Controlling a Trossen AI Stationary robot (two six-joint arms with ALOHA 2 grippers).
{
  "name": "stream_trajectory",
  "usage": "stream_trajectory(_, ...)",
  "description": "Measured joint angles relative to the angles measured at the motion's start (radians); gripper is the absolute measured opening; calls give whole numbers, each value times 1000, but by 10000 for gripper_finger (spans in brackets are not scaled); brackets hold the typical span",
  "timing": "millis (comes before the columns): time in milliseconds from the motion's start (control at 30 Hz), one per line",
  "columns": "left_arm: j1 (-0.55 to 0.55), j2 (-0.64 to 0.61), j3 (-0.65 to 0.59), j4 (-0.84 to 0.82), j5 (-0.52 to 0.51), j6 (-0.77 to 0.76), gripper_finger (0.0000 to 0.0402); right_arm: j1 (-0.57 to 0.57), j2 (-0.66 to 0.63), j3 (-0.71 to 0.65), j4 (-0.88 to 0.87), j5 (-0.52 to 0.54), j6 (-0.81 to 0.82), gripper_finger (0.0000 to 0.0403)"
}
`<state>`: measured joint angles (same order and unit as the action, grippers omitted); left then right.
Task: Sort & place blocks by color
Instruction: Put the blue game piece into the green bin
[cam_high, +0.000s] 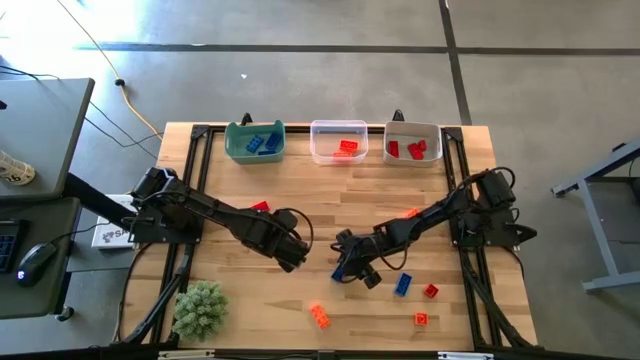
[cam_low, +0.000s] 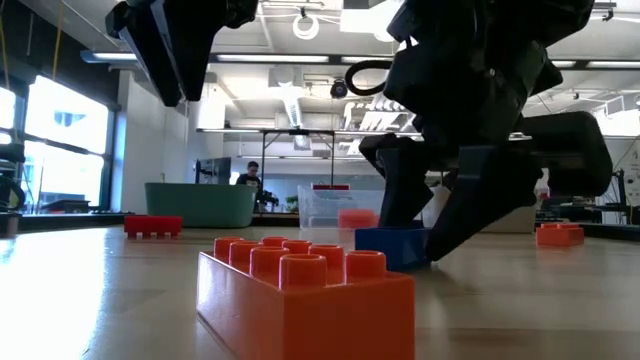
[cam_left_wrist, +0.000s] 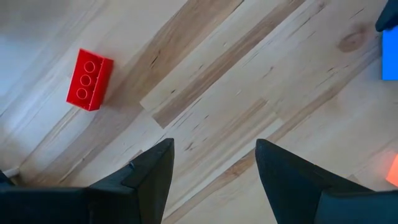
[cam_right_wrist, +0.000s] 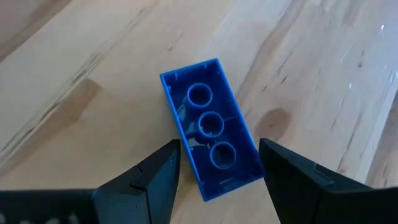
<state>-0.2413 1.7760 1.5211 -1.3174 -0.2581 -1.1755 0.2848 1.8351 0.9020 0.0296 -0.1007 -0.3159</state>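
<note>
A: Near the table's middle, what did the right gripper (cam_right_wrist: 217, 165) face?

B: A blue block (cam_right_wrist: 212, 127) lay hollow side up on the wood, partly between its open, empty fingers.

A: How should it grasp?

B: Probably by lowering squarely and closing across the long sides.

A: And the left gripper (cam_left_wrist: 214, 162)?

B: Open, empty, hovering over bare wood near a red block (cam_left_wrist: 89, 79).
</note>
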Motion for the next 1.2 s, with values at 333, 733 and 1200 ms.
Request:
stream_trajectory(333,0,0,0,0,-15,0,216,1,0,0,-2,-2,8,192)
stream_trajectory(733,106,0,0,0,47,177,216,1,-2,0,2,22,202,113)
stream_trajectory(1200,402,0,0,18,188,652,209,-26,-25,143,-126,269,260,113)
